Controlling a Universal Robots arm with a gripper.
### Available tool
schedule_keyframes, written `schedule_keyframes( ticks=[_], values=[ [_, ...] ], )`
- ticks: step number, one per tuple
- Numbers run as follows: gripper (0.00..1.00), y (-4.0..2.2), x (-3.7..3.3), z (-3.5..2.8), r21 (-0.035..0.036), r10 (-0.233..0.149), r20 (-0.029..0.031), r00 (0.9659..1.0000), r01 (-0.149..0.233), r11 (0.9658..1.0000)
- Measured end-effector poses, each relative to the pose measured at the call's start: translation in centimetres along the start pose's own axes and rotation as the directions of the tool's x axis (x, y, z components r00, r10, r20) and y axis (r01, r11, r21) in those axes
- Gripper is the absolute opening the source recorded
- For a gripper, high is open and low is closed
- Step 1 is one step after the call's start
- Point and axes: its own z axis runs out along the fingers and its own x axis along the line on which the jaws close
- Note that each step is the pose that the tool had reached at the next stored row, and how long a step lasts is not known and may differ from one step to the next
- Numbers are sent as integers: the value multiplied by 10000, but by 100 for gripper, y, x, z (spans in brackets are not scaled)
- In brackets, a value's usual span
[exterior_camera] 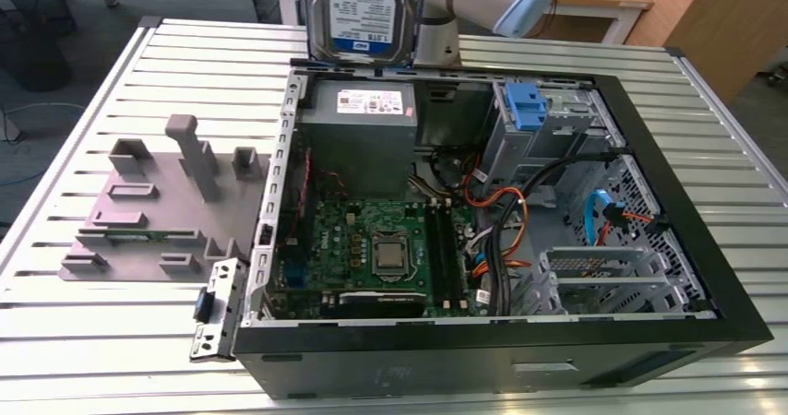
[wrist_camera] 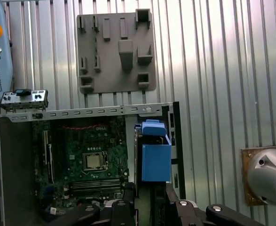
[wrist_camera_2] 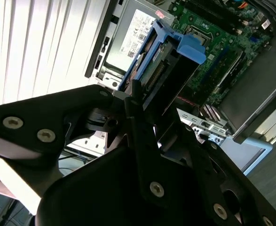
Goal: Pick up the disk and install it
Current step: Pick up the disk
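Disk: one disk (exterior_camera: 364,14), held upright in the air above the far edge of the computer case (exterior_camera: 689,277), label facing the exterior view.
Tool: one tool (wrist_camera_2: 138,96), clenched on the near end of the disk; the blue carrier end juts out beyond its fingers (wrist_camera_2: 134,89) in both wrist views.
Below the disk: one grey power supply (exterior_camera: 364,111) and one motherboard (exterior_camera: 369,249).
Bay: one blue latch (exterior_camera: 527,106).
Table: one table (exterior_camera: 74,332), carrying the case and one grey fixture plate (exterior_camera: 136,221).

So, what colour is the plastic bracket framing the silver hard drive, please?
Blue plastic bracket, clearest in the first wrist view.
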Motion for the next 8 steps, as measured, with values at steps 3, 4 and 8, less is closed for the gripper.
schedule_keyframes(
  ticks=[3,4,8],
  values=[
    [35,-10,0,-1,0,1,0,10000,-1,10000],
    [35,-10,-1,0,0,2,1,10000,-2,10000],
    [35,-11,-1,5,2,0,4,10000,0,10000]
  ],
)
